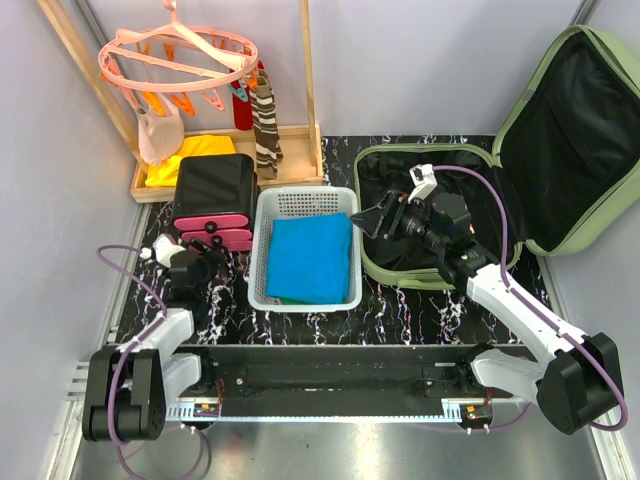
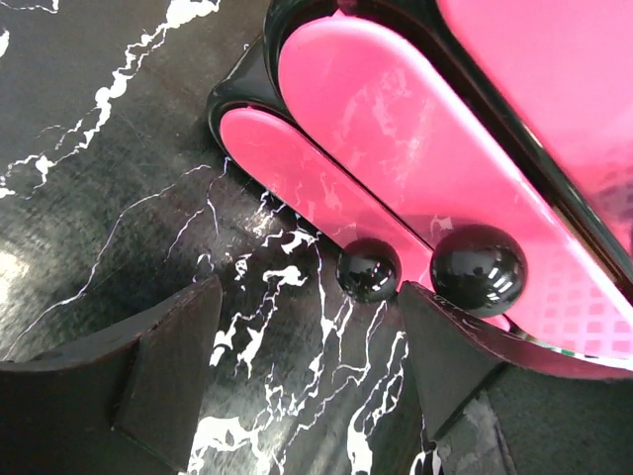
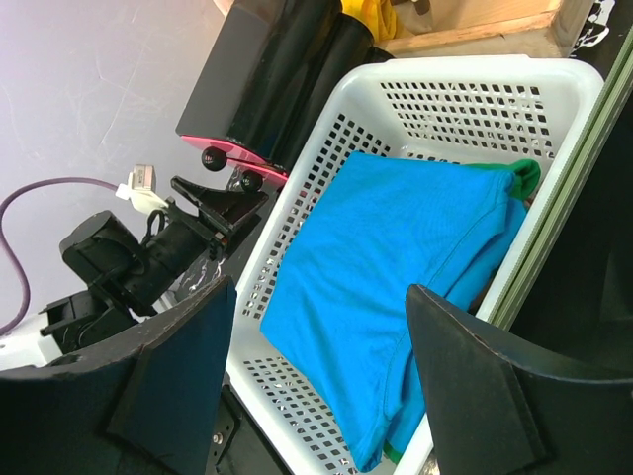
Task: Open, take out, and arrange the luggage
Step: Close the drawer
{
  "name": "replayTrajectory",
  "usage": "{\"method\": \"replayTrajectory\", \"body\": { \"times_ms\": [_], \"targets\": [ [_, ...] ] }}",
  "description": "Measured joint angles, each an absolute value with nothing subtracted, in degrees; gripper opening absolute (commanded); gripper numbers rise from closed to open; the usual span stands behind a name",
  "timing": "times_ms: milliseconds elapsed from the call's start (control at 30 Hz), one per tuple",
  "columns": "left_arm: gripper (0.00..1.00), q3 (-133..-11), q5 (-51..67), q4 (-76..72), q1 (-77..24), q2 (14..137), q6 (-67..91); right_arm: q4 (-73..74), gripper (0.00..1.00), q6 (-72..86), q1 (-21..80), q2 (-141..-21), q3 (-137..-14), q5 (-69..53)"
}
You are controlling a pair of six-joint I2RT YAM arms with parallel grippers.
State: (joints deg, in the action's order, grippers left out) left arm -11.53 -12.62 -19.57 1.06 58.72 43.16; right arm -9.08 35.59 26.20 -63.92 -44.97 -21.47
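Observation:
The light-green suitcase (image 1: 580, 130) lies open at the right, its lid leaning on the wall and its black-lined base flat on the table. Its green rim shows at the right of the right wrist view (image 3: 564, 183). My right gripper (image 1: 368, 222) is open and empty over the base's left edge, facing the white basket (image 1: 262, 250). In the right wrist view the gripper (image 3: 318, 297) frames a folded blue cloth (image 3: 396, 257). My left gripper (image 1: 203, 250) is open and empty low over the table; in the left wrist view (image 2: 309, 297) it sits just in front of the black and pink case (image 2: 396, 168).
The basket (image 3: 297, 188) holds the blue cloth (image 1: 310, 258) over a green one (image 3: 524, 176). The black and pink case (image 1: 213, 195) lies left of the basket, small black knobs (image 2: 368, 269) toward me. A wooden rack (image 1: 300, 160) with a pink hanger (image 1: 180, 55), hanging clothes and yellow cloth (image 1: 190, 150) stands behind.

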Motion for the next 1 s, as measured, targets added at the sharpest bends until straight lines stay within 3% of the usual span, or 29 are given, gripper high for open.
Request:
{"method": "replayTrajectory", "body": {
  "times_ms": [633,1000],
  "targets": [
    [0.75,-14.57,-12.53,-25.5,2.0,68.9,43.64,-8.01,0.79,35.33,26.2,-63.92,-44.97,-21.47],
    [0.63,-11.84,-10.33,-26.85,1.8,64.86,42.87,-8.29,0.79,35.29,26.2,-65.43,-44.97,-21.58]
  ]
}}
